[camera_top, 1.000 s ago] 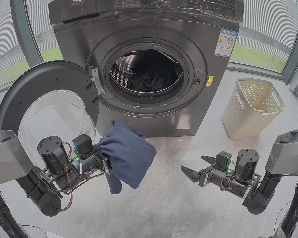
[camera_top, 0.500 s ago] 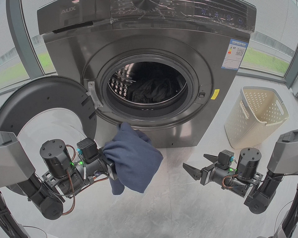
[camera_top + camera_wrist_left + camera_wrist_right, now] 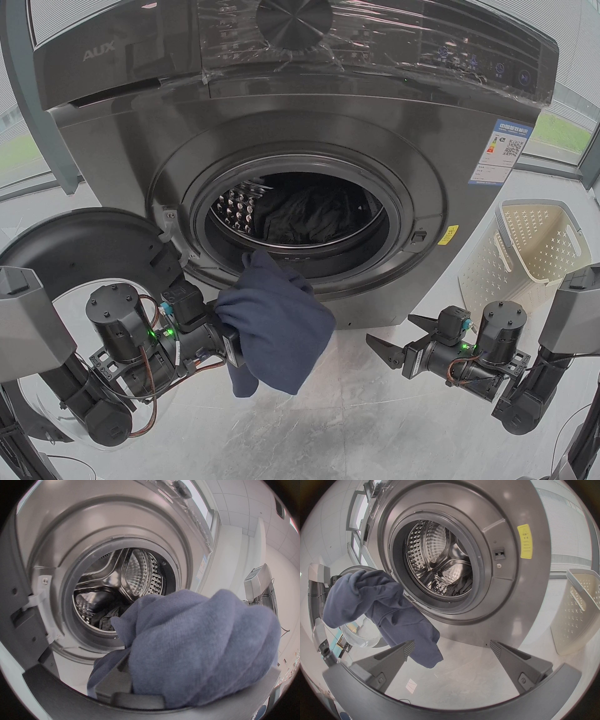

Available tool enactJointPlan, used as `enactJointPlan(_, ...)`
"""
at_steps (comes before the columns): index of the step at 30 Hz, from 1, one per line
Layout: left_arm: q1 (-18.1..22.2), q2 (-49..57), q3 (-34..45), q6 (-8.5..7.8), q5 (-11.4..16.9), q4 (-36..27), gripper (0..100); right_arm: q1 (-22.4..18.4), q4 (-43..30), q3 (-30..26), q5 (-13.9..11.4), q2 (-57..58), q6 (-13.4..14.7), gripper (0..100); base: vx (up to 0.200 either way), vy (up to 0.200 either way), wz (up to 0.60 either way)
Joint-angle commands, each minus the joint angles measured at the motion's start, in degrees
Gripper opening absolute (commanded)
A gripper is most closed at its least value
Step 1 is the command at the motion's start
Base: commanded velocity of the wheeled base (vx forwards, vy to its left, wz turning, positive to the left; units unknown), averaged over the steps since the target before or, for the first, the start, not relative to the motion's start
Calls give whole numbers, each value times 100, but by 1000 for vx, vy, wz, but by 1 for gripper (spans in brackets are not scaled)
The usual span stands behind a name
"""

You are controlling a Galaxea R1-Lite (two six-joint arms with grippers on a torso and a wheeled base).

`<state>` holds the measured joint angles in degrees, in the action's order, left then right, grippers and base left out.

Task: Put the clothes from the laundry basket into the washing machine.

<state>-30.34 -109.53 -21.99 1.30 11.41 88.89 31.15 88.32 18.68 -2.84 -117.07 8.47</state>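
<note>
The grey washing machine (image 3: 300, 125) stands in front of me with its round door (image 3: 81, 250) swung open to the left. Dark clothes (image 3: 312, 212) lie inside the drum (image 3: 137, 573). My left gripper (image 3: 234, 337) is shut on a bunched navy blue garment (image 3: 278, 325), held just below and in front of the drum opening's lower rim. The garment (image 3: 200, 642) covers its fingers and hangs down (image 3: 393, 611). My right gripper (image 3: 390, 331) stands open and holds nothing, low in front of the machine's right half (image 3: 450, 645). The cream laundry basket (image 3: 537, 250) leans on the floor right of the machine.
The open door's glass bowl (image 3: 69, 325) sits close behind my left arm. Pale marble floor (image 3: 350, 412) lies free between the two arms. Windows run behind the machine on both sides.
The whole head view has shifted: the camera has come closer to the machine, which now looms larger. The left gripper still holds the garment, now nearer to the opening's lower rim. The right gripper stays open.
</note>
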Motion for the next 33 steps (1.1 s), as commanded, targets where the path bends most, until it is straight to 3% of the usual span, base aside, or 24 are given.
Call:
enactJointPlan(1,-227,-103,-77,72,2,5,0,102,10,-66,-6,0,-3,100,0,0,0)
enactJointPlan(2,-262,-130,-112,98,2,5,0,111,10,-66,-6,0,-3,100,0,0,0)
enactJointPlan(3,-420,-244,-323,274,-42,5,0,155,1,-66,-6,44,-3,100,0,0,0)
enactJointPlan(4,-455,-262,-376,309,-60,5,0,164,1,-66,-6,52,-3,100,0,0,0)
enactJointPlan(5,-578,-516,-780,494,-253,-4,0,216,1,-66,-6,79,-3,100,0,0,0)
enactJointPlan(6,-604,-657,-982,529,-359,-4,0,234,1,-66,-6,79,-3,100,0,0,0)
enactJointPlan(8,-587,-1202,-1765,476,-833,-4,0,287,10,-163,-6,96,-3,100,0,0,0)
enactJointPlan(9,-587,-1202,-1765,476,-833,-4,0,287,10,-163,-6,96,-3,100,0,0,0)
enactJointPlan(10,-552,-1554,-2424,511,-1088,-4,0,295,10,-215,-6,158,-3,100,0,0,0)
enactJointPlan(20,-191,-2599,-4375,555,-1167,-601,0,375,1,-198,-6,290,-3,100,0,0,0)
enactJointPlan(21,-139,-2705,-4674,564,-1159,-874,0,375,1,-189,-6,290,-3,100,0,0,0)
enactJointPlan(25,-95,-2846,-4999,573,-1150,-1164,0,383,1,-189,-6,290,-3,100,0,0,0)
enactJointPlan(26,28,-3267,-5983,581,-1185,-1594,0,392,1,-198,-6,281,-3,100,0,0,0)
enactJointPlan(31,222,-3619,-7170,581,-1317,-2262,0,383,1,-198,-6,281,-3,100,0,0,0)
enactJointPlan(33,310,-3839,-8163,643,-1457,-2772,0,392,1,-198,-6,272,-3,100,0,0,0)
